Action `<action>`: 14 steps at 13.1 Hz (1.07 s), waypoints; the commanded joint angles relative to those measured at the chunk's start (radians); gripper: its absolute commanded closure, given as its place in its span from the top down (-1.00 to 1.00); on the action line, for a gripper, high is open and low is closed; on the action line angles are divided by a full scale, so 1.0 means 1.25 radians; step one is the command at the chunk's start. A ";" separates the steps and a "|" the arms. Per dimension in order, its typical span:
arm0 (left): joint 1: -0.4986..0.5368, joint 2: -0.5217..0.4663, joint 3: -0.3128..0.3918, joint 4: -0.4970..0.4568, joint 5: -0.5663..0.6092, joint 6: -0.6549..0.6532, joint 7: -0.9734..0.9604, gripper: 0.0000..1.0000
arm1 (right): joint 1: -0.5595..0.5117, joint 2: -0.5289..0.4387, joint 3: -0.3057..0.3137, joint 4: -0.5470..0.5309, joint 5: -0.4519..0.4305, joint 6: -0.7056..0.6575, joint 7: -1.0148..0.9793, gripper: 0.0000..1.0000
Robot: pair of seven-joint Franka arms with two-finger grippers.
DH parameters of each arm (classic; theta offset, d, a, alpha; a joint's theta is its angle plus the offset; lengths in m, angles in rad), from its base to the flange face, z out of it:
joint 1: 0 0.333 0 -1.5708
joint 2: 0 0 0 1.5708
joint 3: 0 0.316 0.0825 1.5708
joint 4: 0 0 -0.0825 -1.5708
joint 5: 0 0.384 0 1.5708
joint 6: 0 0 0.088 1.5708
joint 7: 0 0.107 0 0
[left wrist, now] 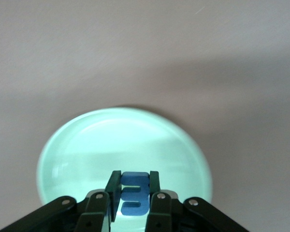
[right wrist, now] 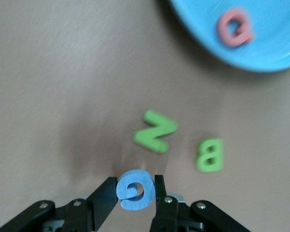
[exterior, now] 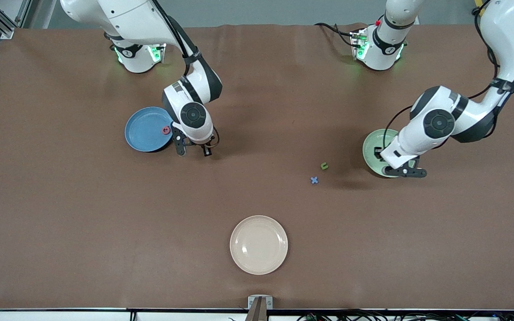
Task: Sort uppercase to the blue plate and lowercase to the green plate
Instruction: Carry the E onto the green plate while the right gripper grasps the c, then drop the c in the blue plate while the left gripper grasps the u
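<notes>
Pinching a soft blue foam G (right wrist: 134, 189), the right gripper (right wrist: 135, 193) sits beside the shiny round blue plate (exterior: 143, 133). The left gripper (left wrist: 134, 195) squeezes a blue foam m (left wrist: 135, 193) over the smooth mint-green plate (left wrist: 87, 145).

The front view looks down from high across the table (exterior: 60, 214), facing both robot bases; each wrist view looks down close; front and right wrist views share the blue plate (exterior: 143, 129).

Readable foam letters: pink Q (right wrist: 234, 27), green Z (right wrist: 155, 130), green B (right wrist: 210, 154), blue G (right wrist: 135, 189), blue x (exterior: 314, 180).
</notes>
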 commanded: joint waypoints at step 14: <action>0.108 0.074 0.007 -0.094 0.212 0.073 0.003 -0.44 | -0.126 -0.174 0.005 -0.203 -0.304 -0.252 -0.150 0.13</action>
